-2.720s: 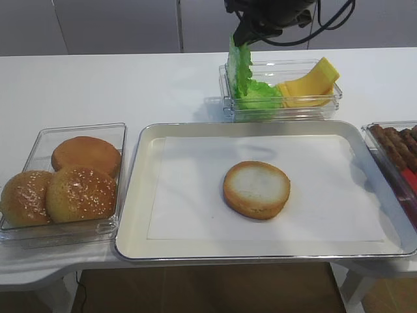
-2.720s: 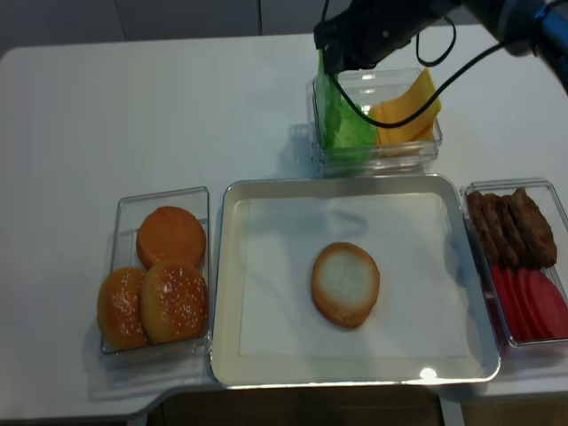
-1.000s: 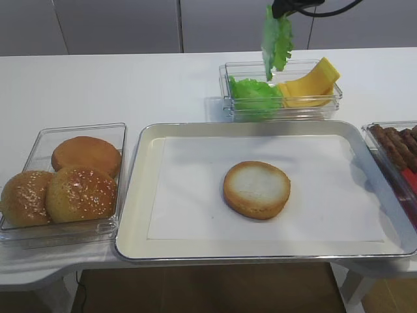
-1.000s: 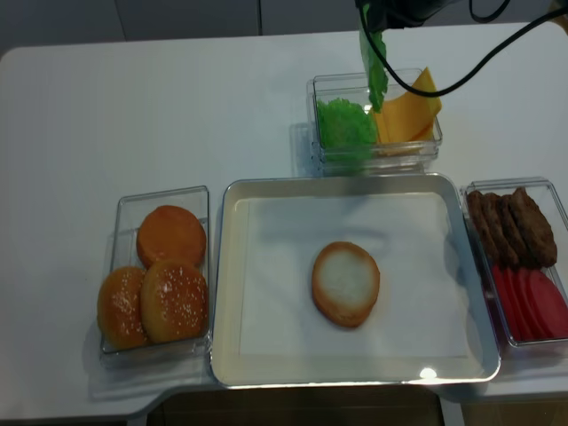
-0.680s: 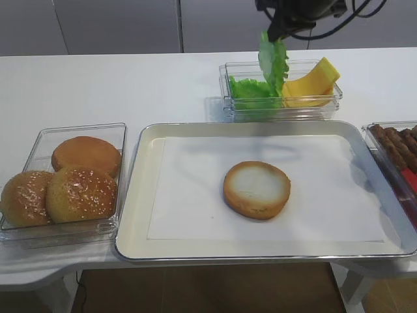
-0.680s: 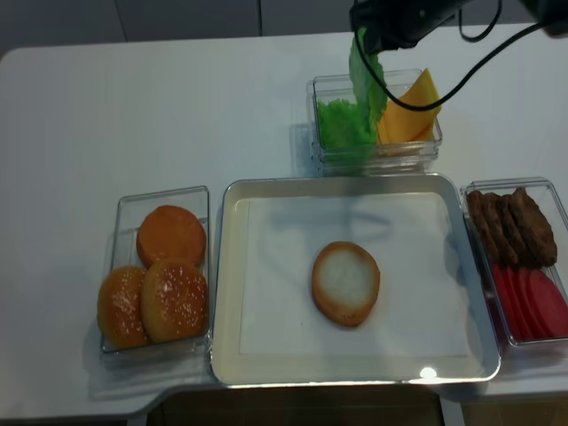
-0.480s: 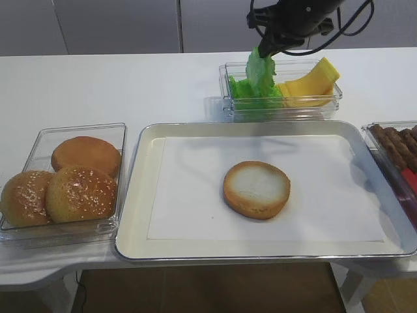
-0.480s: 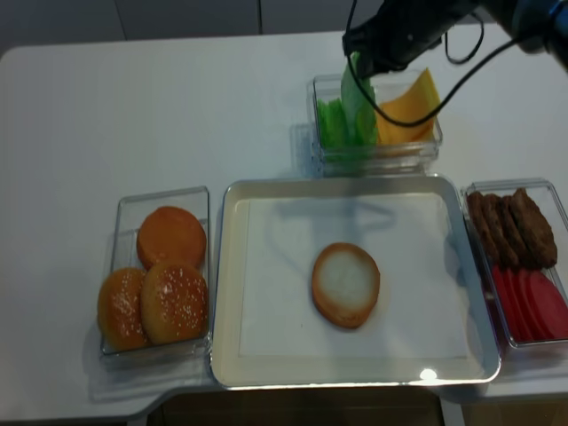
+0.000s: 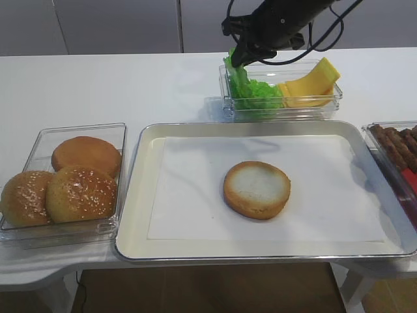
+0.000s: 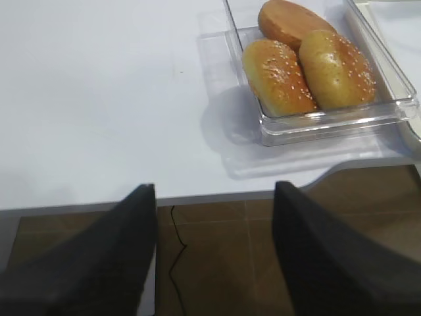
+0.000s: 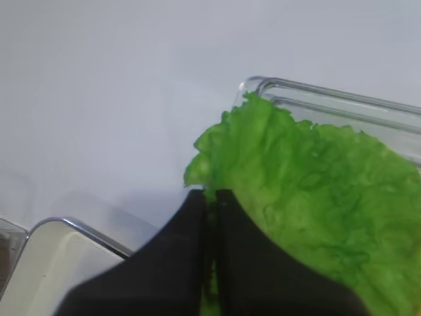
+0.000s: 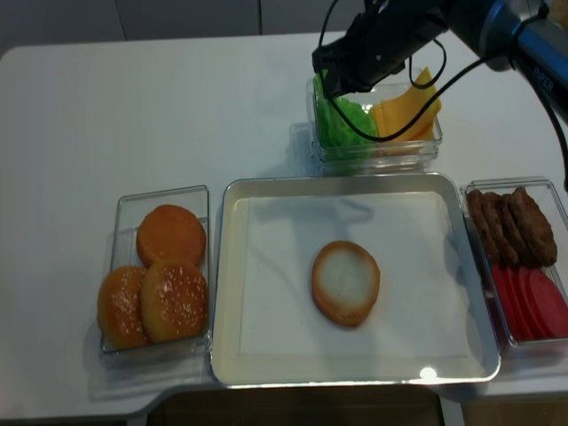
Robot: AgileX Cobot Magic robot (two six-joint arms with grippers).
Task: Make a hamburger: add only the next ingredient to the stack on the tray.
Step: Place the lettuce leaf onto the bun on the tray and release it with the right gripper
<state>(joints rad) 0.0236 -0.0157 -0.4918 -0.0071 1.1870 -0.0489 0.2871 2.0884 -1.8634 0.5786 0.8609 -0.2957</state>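
White tabletop carried the tray [image 9: 140,195]; its bottom bun half [image 9: 257,189] lay bare, nothing added. Beyond, the right gripper [image 11: 210,204] was clamped on the lettuce leaf [image 11: 309,197] over its clear box [image 9: 281,104]; transfer and placement remained.

Two high front views sharing the tray [image 9: 133,195], wrist cameras close — one on lettuce [image 11: 316,197], one on buns [image 10: 309,59]

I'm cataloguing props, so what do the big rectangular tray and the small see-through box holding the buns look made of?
Large rectangular cream tray: probably metal, with a shiny silvery rim, lined with matte white paper. Small clear box of buns: apparently glossy transparent plastic; the table shows through its walls.
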